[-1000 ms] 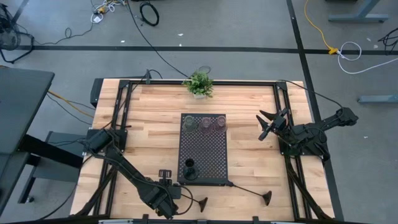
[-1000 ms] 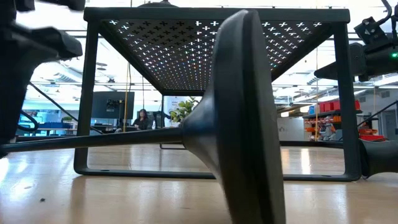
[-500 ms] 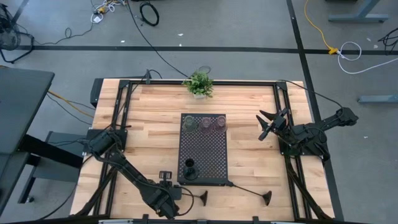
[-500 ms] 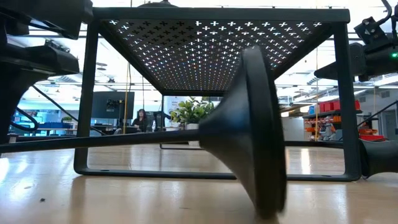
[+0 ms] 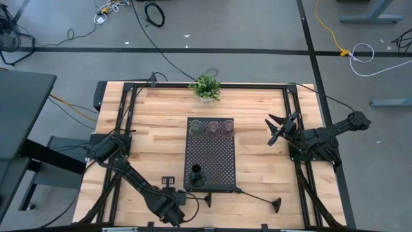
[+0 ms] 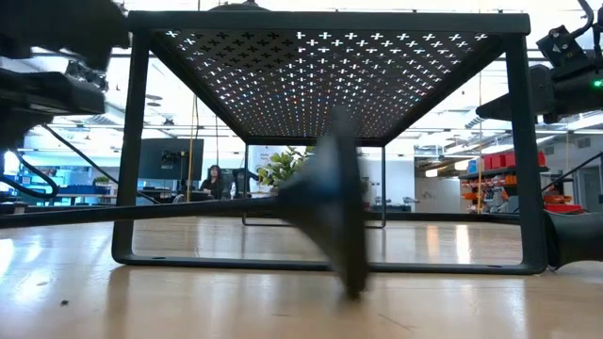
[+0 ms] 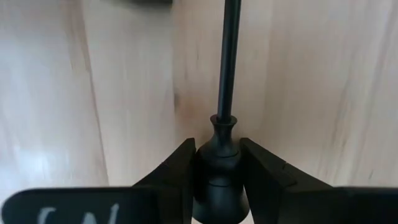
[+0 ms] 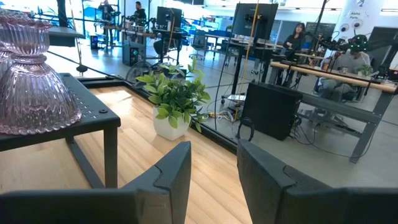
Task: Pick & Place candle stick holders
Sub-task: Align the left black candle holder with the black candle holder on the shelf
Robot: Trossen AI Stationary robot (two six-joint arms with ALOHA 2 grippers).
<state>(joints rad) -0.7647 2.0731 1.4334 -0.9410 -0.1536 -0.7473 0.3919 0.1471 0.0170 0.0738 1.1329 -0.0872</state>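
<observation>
At the lower centre of the high view, the long-stemmed black holder (image 5: 201, 200) is lying on the worktop (image 5: 257, 167), shifted slightly from before. The left gripper (image 7: 217, 180) is pinching its cup end. The right gripper (image 5: 280, 128), fingers spread, is hovering unchanged at right.

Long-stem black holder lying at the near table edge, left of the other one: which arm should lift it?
Left. The left tool already straddles the long-stem black holder at its candle cup, fingers on both sides. The right tool hangs open near the right edge, far from it, across the tray.
</observation>
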